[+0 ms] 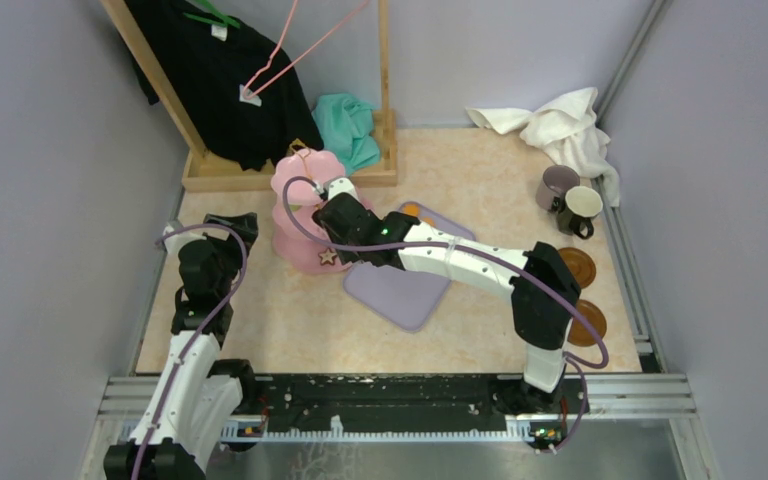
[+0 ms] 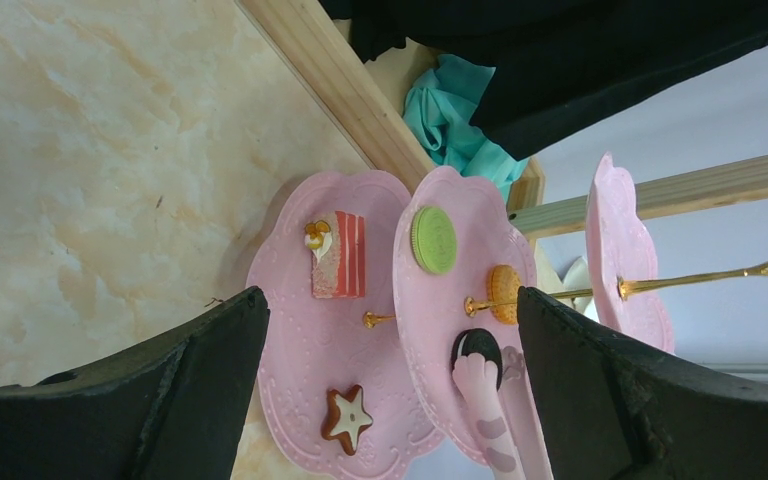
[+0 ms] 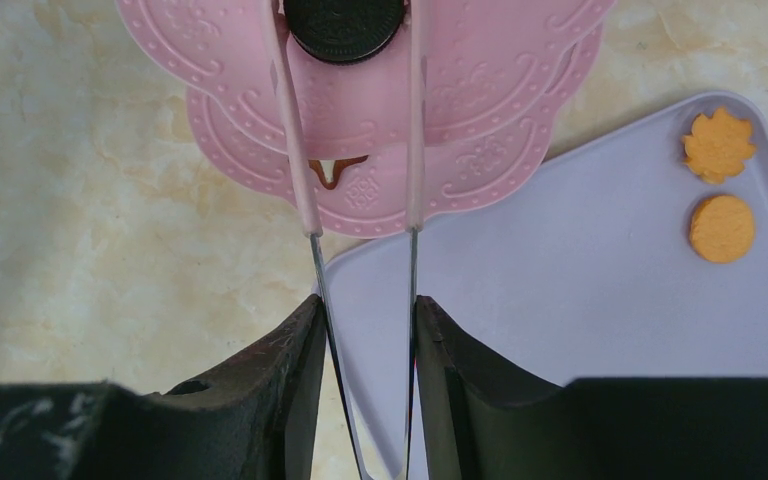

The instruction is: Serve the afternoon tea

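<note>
You have the pink three-tier stand (image 1: 295, 240) upright, left of centre. Its bottom tier carries a brown star (image 2: 347, 415) and a striped cake slice (image 2: 338, 255); at the middle tier sit a green round (image 2: 433, 240), an orange round (image 2: 505, 294) and a black round (image 2: 477, 356). The mauve mug (image 1: 557, 186) and cream mug (image 1: 582, 208) touch at far right, upright. Nearer you lie one brown saucer (image 1: 577, 266) and a second saucer (image 1: 588, 322), flat and apart.
</note>
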You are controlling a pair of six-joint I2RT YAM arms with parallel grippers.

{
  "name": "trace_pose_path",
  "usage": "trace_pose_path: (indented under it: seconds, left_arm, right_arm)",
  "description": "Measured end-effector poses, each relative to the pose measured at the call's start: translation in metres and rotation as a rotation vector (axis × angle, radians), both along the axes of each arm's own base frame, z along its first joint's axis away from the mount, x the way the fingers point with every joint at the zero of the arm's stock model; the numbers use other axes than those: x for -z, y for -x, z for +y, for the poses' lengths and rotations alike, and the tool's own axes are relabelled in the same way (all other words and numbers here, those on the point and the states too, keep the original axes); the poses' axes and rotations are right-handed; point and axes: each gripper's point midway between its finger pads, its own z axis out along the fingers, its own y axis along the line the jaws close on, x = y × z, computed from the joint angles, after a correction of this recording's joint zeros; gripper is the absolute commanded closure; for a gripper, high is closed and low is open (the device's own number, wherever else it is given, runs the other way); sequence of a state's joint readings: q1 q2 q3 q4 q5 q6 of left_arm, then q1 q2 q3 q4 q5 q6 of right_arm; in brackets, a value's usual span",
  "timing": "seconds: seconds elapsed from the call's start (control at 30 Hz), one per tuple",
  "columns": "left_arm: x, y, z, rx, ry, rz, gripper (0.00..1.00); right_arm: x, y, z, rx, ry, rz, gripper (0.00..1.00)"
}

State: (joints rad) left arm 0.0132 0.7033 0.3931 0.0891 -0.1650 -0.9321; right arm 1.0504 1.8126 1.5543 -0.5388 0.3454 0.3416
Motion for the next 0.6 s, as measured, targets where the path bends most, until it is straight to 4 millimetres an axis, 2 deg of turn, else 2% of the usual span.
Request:
trace_pose_path:
  seconds: [0.6]
  left_arm:
    - [0.0005, -0.0002, 0.0000, 0.000, 0.000, 0.002, 0.02]
  right_arm:
    - [-0.0018, -0.0011, 0.0020, 0.000, -0.010, -0.006, 0.62]
